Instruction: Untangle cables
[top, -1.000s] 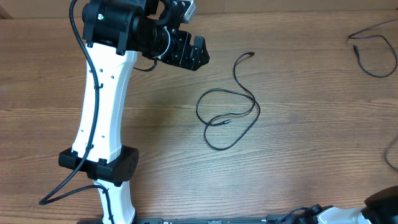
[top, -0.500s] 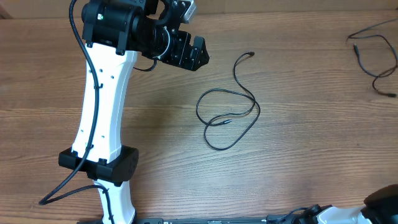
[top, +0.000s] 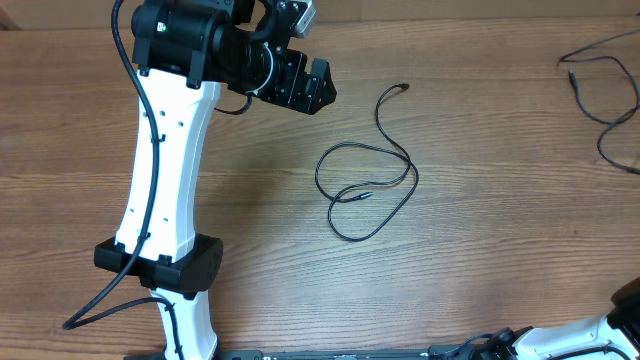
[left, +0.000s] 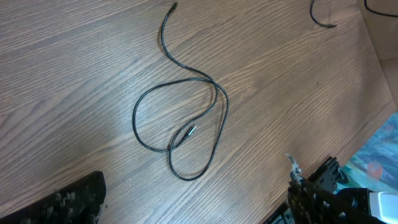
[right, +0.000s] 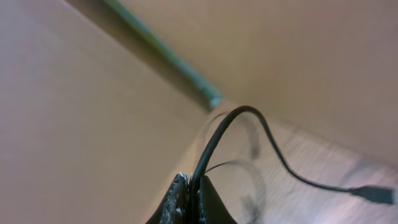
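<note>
The right gripper (right: 191, 194), clamped shut on a cable (right: 214, 134), should pull slowly and watch for snags, leaving the looped cable (top: 365, 185) in the middle of the tabletop (top: 480, 260) to the wide-open, empty left gripper (top: 305, 88); from overhead, the right gripper's hold is cut off past the right edge.
</note>
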